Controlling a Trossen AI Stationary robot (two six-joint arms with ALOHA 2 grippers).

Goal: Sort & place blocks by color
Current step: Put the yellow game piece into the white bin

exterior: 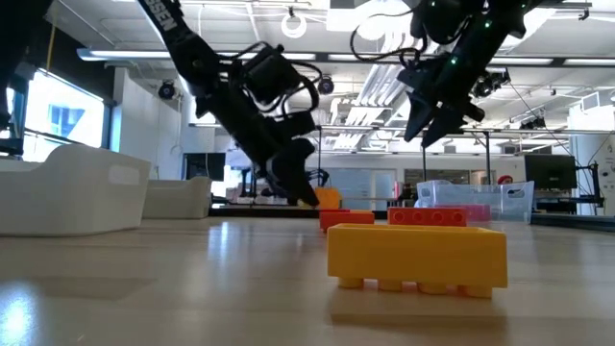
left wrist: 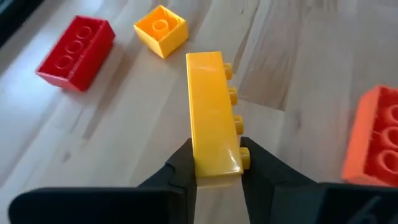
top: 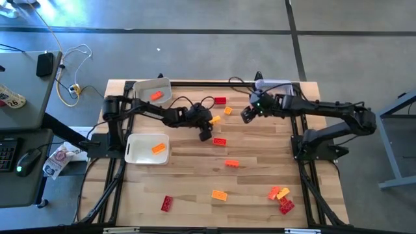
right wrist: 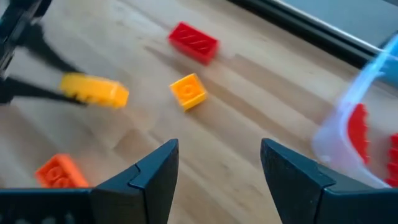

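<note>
My left gripper (left wrist: 216,155) is shut on a long yellow block (left wrist: 211,112) near the table's middle (top: 214,119). Around it lie a red block (left wrist: 76,45), a small yellow-orange block (left wrist: 161,28) and an orange block (left wrist: 376,146). My right gripper (right wrist: 219,155) hangs open and empty above the table to the right of them (top: 247,115). In the right wrist view the yellow block (right wrist: 94,91) shows at the tips of the left arm's fingers. My left gripper pinches the yellow block's near end (left wrist: 214,167) between its two fingers (left wrist: 180,169). One finger is on the studded face, the other on the opposite face. The fingers slant down from the table's left and lie along the block. The block sticks out ahead of them on its side and appears just clear of the wood.
Two white trays (top: 160,84) (top: 138,151) stand at the left, each with an orange block. A clear tray (right wrist: 348,134) holding red blocks stands at the far right. More blocks lie toward the near edge (top: 232,164) (top: 219,194) (top: 167,203) (top: 281,197).
</note>
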